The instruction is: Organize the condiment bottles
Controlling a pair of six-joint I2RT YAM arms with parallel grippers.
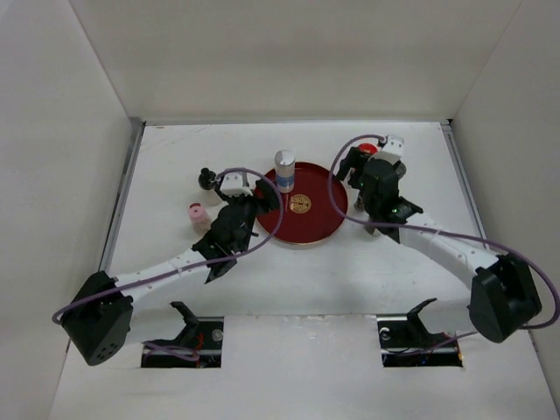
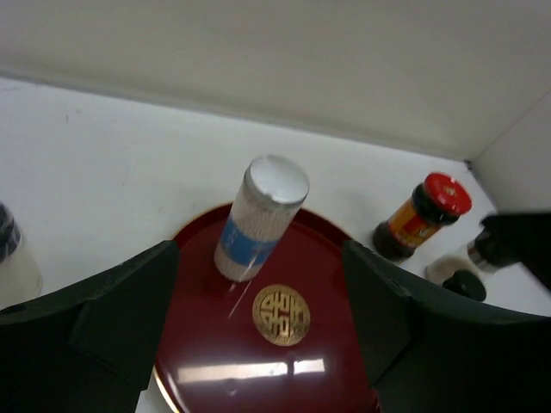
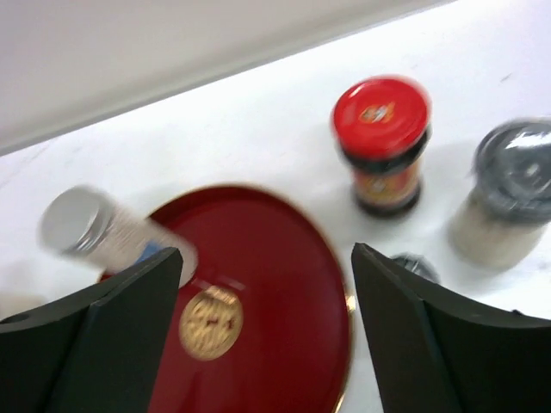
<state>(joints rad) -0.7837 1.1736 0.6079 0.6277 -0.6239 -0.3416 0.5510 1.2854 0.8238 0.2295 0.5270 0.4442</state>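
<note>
A tall bottle (image 2: 258,219) stands on the red tray (image 2: 207,353). My left tool (image 2: 258,258) is spread wide near it, holding nothing. My right tool (image 3: 267,254) is spread and bare too. I think the red-lid jar (image 3: 381,142) on the surface is next: reach it, then pinch it.

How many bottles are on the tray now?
1: the tall bottle stands on the tray's far edge. The left claw covers part of its left rim, so a small one could hide there.
</note>
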